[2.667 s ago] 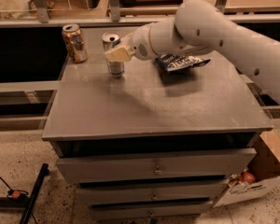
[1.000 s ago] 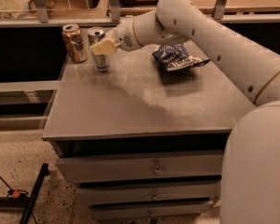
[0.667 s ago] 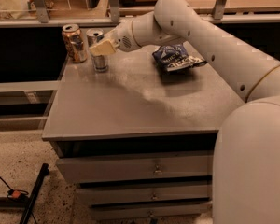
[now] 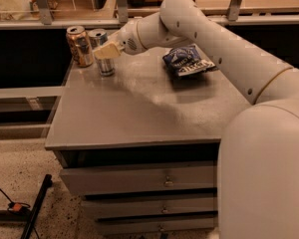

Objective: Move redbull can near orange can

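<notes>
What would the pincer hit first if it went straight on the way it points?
Likely the orange can, just beyond the redbull can beside the pincer at back left; depth is unclear.

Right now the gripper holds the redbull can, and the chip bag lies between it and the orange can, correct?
No: the camera view shows the blue chip bag on the other side of the redbull can, away from the orange can. The gripper does not hold the redbull can.
</notes>
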`<action>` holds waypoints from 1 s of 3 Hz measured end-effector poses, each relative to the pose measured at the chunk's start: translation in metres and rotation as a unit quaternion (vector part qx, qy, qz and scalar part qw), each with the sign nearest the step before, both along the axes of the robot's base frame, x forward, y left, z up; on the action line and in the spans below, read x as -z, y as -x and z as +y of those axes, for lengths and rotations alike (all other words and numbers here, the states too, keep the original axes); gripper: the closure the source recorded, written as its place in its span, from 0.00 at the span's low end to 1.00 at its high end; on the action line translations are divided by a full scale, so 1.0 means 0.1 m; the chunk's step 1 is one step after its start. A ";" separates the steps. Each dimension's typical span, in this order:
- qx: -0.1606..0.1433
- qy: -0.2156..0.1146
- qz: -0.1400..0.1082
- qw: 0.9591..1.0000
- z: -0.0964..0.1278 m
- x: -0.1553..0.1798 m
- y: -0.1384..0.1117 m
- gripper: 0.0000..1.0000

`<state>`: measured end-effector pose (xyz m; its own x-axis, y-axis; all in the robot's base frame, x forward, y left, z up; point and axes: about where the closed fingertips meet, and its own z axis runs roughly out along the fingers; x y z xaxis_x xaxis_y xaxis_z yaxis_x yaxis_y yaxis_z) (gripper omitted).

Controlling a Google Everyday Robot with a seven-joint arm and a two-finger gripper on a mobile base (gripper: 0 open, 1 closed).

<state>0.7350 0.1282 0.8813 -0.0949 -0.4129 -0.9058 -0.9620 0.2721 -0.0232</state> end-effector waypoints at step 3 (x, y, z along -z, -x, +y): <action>0.009 -0.010 -0.001 1.000 -0.06 0.01 -0.04 0.00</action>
